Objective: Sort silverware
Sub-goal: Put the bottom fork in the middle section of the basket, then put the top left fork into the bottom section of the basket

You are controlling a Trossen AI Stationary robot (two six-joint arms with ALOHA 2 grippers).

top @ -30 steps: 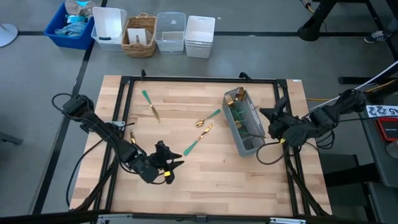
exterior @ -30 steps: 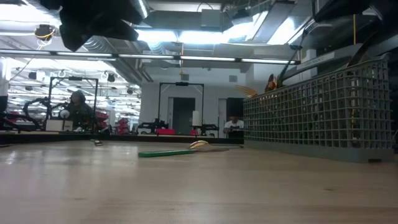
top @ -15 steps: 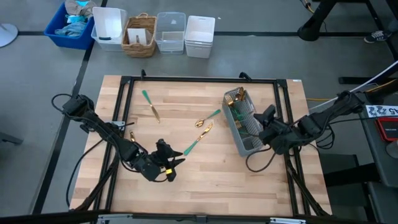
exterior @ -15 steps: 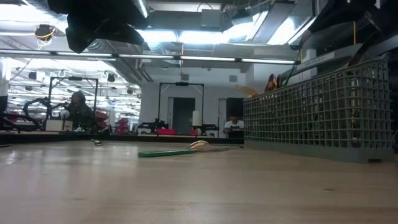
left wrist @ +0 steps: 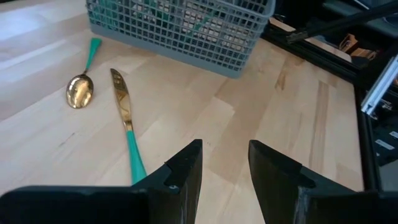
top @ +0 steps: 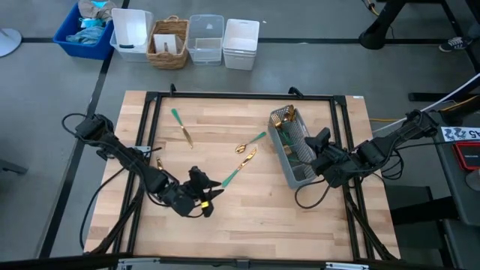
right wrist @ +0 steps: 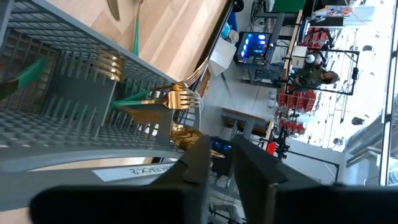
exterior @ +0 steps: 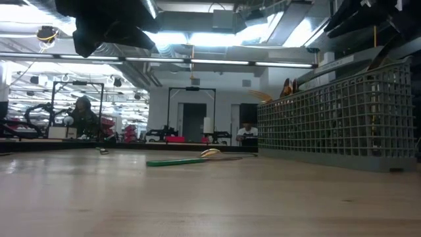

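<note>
Two teal-handled, gold-headed pieces lie flat mid-table: a knife (top: 238,168) (left wrist: 125,111) and a spoon (top: 250,142) (left wrist: 79,92). Another knife (top: 181,127) lies toward the far left. Several more pieces stand in the grey mesh caddy (top: 292,146) (right wrist: 68,118), their gold heads (right wrist: 177,98) at its far end. My left gripper (top: 208,187) (left wrist: 224,163) hovers open just short of the mid-table knife's teal handle end (left wrist: 134,163), touching nothing. My right gripper (top: 319,142) (right wrist: 222,152) hangs over the caddy's right wall, with a narrow gap between its fingers and nothing in it.
The gold end of a piece (top: 158,163) mostly hidden under my left arm shows by the black frame rail at the table's left. The caddy sits slanted on the right half of the table. Bins and a basket (top: 169,41) stand on the floor beyond the far edge. Bare wood lies along the near edge.
My right gripper has moved toward the table's left, from beyond the caddy's right side to over its right wall. My left gripper has crept slightly toward the mid-table knife. The silverware has stayed where it was.
</note>
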